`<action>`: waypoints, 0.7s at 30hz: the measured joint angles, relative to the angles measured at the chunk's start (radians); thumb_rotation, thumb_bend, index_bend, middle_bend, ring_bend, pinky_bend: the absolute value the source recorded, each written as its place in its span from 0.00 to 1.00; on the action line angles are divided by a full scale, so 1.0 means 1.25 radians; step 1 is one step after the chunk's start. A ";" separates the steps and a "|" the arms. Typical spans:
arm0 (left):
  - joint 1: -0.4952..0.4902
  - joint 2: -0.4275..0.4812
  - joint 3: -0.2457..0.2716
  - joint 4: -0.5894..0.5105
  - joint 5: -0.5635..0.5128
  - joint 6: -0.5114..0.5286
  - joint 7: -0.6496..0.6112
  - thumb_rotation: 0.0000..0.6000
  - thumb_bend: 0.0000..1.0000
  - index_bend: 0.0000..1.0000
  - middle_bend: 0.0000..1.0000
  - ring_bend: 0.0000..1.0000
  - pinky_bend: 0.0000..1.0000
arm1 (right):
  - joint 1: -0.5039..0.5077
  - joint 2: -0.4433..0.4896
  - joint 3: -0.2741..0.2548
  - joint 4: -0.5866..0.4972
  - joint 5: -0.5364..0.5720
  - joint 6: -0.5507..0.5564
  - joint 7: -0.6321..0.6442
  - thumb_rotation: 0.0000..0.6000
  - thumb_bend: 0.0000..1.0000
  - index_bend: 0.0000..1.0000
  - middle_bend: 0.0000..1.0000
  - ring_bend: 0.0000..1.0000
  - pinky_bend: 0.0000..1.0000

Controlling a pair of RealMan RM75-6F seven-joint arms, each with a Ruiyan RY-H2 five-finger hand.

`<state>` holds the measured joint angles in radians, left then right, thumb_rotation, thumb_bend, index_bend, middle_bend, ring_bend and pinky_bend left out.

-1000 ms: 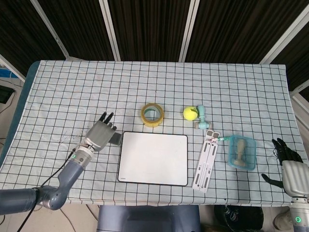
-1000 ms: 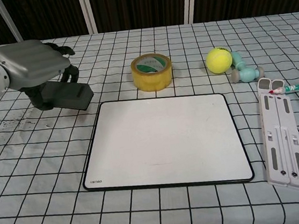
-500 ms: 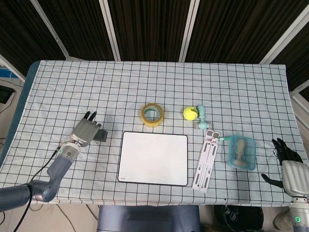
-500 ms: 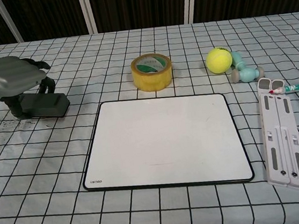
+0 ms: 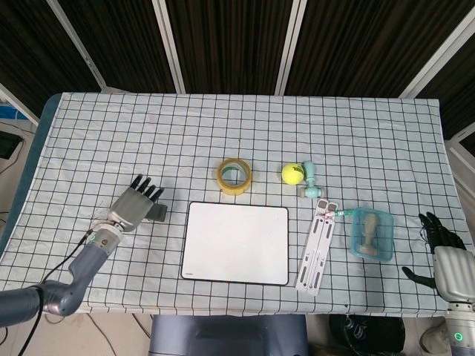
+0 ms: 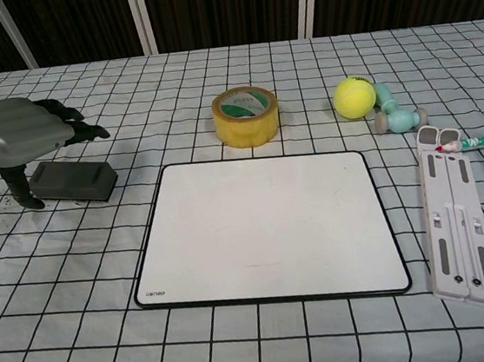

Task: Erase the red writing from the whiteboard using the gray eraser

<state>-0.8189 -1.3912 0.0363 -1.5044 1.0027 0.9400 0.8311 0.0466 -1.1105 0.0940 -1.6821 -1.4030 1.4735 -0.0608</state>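
— Grey left hand (image 6: pixel 19 141): status?
— Fingers spread and straight above the eraser (image 6: pixel 73 181), gripping nothing. Eraser lies flat on the checked cloth (image 5: pixel 96 141), just left of the whiteboard (image 6: pixel 265 228).
— Whiteboard?
— White face; no red marks can be made out.
— Right hand (image 5: pixel 444 252)?
— At the table's right edge, well apart; fingers spread, holding nothing.

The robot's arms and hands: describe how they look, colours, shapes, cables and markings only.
The left hand has a smooth grey metallic back with dark, black fingers; its wrist carries a silver cuff with a small green light, and a thin black cable runs along the blue-grey, rounded forearm. The right hand shows a pale grey back with black fingers, above a light cylinder bearing a green light.
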 measured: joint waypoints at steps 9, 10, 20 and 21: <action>0.054 0.120 0.010 -0.226 0.062 0.174 0.037 1.00 0.09 0.01 0.10 0.00 0.04 | 0.001 -0.001 0.001 0.003 -0.003 0.002 -0.006 1.00 0.09 0.04 0.09 0.19 0.22; 0.065 0.136 0.014 -0.250 0.072 0.195 0.037 1.00 0.09 0.00 0.10 0.00 0.04 | 0.001 -0.001 0.001 0.003 -0.004 0.003 -0.007 1.00 0.09 0.04 0.09 0.19 0.22; 0.222 0.271 0.105 -0.366 0.284 0.384 -0.075 1.00 0.09 0.00 0.04 0.00 0.03 | 0.000 -0.009 0.001 0.017 -0.020 0.020 -0.017 1.00 0.09 0.04 0.09 0.19 0.22; 0.238 0.280 0.113 -0.367 0.306 0.403 -0.096 1.00 0.09 0.00 0.04 0.00 0.03 | 0.000 -0.010 0.001 0.018 -0.022 0.021 -0.018 1.00 0.09 0.04 0.09 0.19 0.22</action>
<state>-0.5214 -1.0413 0.1775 -1.9632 1.3849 1.4439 0.7114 0.0469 -1.1224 0.0957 -1.6591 -1.4304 1.5004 -0.0829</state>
